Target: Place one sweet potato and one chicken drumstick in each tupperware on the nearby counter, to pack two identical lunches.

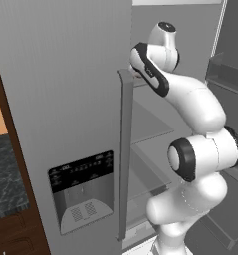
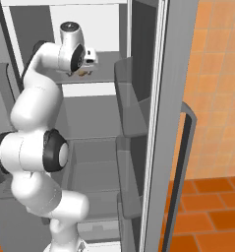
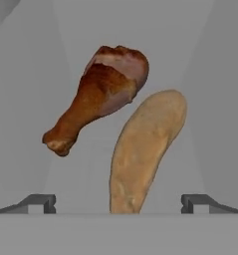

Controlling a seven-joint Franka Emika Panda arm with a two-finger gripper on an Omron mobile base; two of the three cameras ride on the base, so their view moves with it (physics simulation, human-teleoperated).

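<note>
A: Where is the sweet potato (image 3: 145,149)?

B: On a pale fridge shelf (image 3: 90,164), lying lengthwise away from the gripper (image 3: 118,203). Its near tapered end sits between the two finger tips, which stand as wide apart as they go and hold nothing.

A: And the chicken drumstick (image 3: 98,102)?

B: Just beside the sweet potato, to its left in the hand view, meaty end close against the tuber's far end, bone stub angled away. I can't tell whether they touch.

A: So how should the pick go?

B: I'd judge the sweet potato is the target. Advance along its length so the jaws straddle the thicker middle, not the thin tip, then close squarely. Stay off the drumstick side so the left finger doesn't nudge it.

A: In the right base view?

B: The hand reaches into the open fridge (image 2: 153,98), at an upper shelf.
</note>
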